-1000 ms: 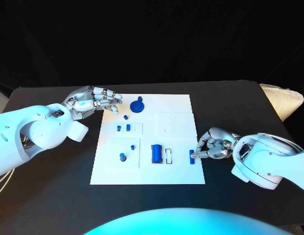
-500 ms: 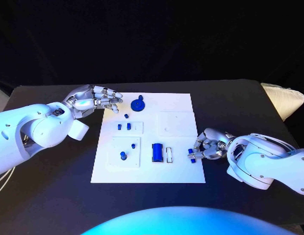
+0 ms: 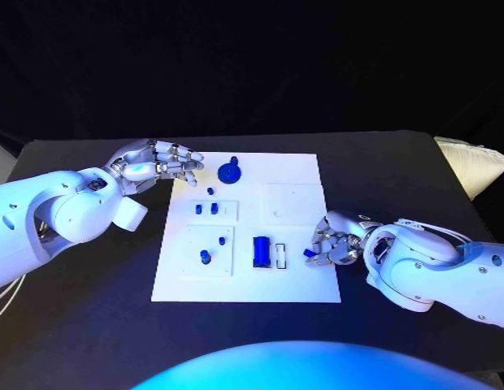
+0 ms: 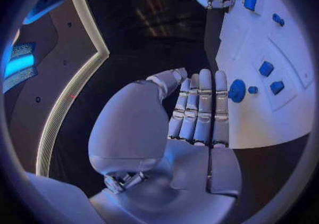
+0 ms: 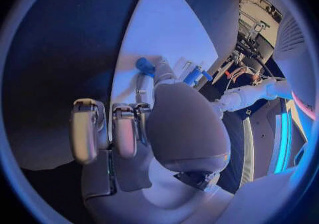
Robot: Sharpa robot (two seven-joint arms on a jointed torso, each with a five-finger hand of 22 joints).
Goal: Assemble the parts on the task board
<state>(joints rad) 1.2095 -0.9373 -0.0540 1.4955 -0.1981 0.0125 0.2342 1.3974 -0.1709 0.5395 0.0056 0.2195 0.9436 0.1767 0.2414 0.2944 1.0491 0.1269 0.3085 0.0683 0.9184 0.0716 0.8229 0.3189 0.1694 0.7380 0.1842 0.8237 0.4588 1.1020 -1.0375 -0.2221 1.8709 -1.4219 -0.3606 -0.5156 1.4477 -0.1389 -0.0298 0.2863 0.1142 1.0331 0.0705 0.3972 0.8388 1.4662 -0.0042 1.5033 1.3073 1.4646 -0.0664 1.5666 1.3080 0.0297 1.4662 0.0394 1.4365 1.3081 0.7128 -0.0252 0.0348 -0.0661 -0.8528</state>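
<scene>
Scene: Sharpa robot at a black desk [image 3: 88,276], white task board [image 3: 293,175] at centre, both arms in.
Right hand [image 3: 332,241]: at the board's right edge, near the front; fingers clenched round a small blue part [image 3: 312,254], pinched at the tips and sitting just over the board's rim. Wrist view shows a blue part [image 5: 145,65] held at the fingertips.
Left hand [image 3: 158,165]: just off the board's far left corner, fingers together and lightly curled, grasping nothing.
Step, as judged: carrying the pinched part in toward a seat on the board. Which seat, can't tell.
Doing it well: keep the pinch firm, hold the part level, line it up over its seat before lowering; press straight down, no twist. Let go only once it sits flush.
Risk: part is small and could slip or tip if fingers ease early.
Board recesses: tall blue block [image 3: 259,253] stands near board centre, an open white slot [image 3: 281,256] just beside it toward the right hand.
Left pockets: two small blue pegs [image 3: 206,209] in the upper pocket; more blue bits [image 3: 204,258] in the one below.
Far edge: round blue piece [image 3: 228,173] lying on the board near the left hand.
</scene>
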